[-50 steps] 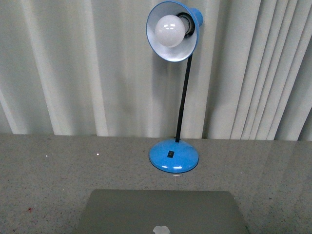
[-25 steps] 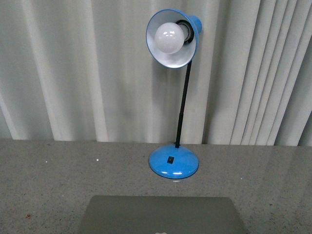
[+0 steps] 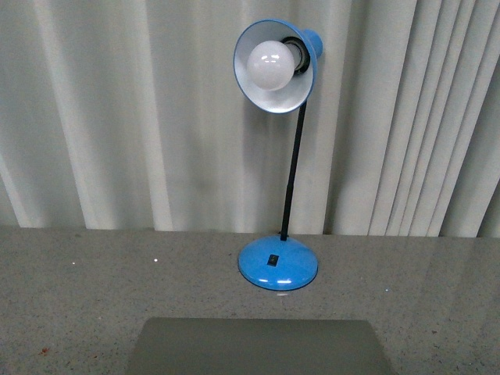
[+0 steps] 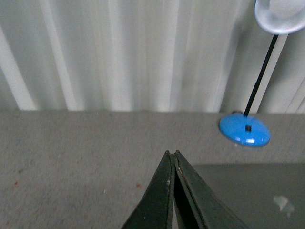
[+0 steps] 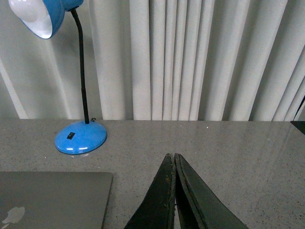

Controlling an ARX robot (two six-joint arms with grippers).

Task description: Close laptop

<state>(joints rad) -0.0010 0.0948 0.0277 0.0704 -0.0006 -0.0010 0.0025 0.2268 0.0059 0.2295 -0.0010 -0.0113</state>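
Observation:
The grey-silver laptop (image 3: 258,346) lies flat on the table with its lid down at the bottom of the front view. Its lid with the apple logo shows in the left wrist view (image 4: 248,195) and in the right wrist view (image 5: 52,198). My left gripper (image 4: 171,153) is shut and empty, above the table beside the lid's edge. My right gripper (image 5: 170,155) is shut and empty, over bare table beside the laptop's other side. Neither gripper shows in the front view.
A blue desk lamp stands on its round base (image 3: 278,264) behind the laptop, its shade and bulb (image 3: 273,64) facing forward. The base also shows in both wrist views (image 4: 244,130) (image 5: 80,137). Pale curtains (image 3: 117,117) hang behind the speckled grey table (image 3: 78,297).
In the front view the laptop lid and the table have slid downward and the apple logo has left the frame; the lamp sits slightly lower in the picture.

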